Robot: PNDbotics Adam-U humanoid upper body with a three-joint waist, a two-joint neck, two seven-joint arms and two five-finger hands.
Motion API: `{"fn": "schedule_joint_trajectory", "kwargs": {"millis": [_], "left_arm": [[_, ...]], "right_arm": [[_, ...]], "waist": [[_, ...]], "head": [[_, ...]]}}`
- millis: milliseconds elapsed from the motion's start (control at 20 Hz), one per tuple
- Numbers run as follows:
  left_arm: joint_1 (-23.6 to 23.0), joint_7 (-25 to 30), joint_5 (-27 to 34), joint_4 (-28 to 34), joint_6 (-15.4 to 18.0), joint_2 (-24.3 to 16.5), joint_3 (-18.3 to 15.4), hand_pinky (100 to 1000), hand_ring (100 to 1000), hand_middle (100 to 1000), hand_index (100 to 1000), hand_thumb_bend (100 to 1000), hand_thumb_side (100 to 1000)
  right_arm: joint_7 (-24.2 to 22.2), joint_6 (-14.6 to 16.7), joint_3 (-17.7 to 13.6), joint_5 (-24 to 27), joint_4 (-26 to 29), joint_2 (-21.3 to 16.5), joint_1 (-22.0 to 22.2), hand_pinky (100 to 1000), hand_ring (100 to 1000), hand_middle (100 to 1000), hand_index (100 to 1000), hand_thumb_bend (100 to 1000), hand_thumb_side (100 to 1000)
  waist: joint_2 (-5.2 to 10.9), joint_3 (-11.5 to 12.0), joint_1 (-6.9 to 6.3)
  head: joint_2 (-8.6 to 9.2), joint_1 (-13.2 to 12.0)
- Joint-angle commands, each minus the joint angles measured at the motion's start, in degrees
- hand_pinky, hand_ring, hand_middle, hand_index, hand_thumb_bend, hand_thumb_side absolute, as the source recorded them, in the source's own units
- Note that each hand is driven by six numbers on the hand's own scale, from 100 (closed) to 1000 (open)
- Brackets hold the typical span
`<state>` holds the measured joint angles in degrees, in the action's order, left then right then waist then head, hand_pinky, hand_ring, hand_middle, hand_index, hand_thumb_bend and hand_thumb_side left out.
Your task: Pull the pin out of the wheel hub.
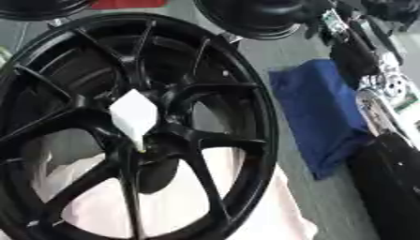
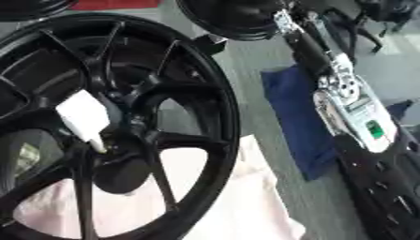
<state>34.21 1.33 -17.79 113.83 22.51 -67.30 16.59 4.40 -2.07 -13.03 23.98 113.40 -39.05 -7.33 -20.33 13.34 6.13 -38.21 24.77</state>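
A large black spoked wheel leans across the left of both views. At its hub sits the pin, a white flat-headed piece whose thin tip points down into the hub centre. My right arm, black with silver joints, runs from the lower right up towards the top centre. It stays well to the right of the wheel and touches neither the wheel nor the pin. Its hand shows only as a small pale end against dark shapes. My left hand appears in neither view.
A blue cloth lies on the grey floor right of the wheel, beneath my arm. A pale pink cloth lies under the wheel. A second black rim stands at the top centre, another dark rim at the top left, beside something red.
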Motion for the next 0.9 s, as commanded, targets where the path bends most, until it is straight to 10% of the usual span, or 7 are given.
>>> {"fn": "schedule_joint_trajectory", "kwargs": {"millis": [50,900], "left_arm": [[3.7,2.7,-1.6,0.8,2.2,-2.5,2.5,787,678,676,775,359,545],[28.5,18.0,4.1,0.8,-8.4,9.4,17.5,804,719,721,806,383,582]], "right_arm": [[-0.7,-0.2,0.1,-0.1,1.2,-1.6,-0.6,1000,794,372,674,100,587],[-3.2,0.4,1.8,-0.7,1.2,-2.2,-2.6,1000,797,374,675,100,584]], "waist": [[1.46,-0.5,-0.4],[0.51,-3.0,-1.32]], "head": [[0.37,-0.4],[2.11,-2.5]]}}
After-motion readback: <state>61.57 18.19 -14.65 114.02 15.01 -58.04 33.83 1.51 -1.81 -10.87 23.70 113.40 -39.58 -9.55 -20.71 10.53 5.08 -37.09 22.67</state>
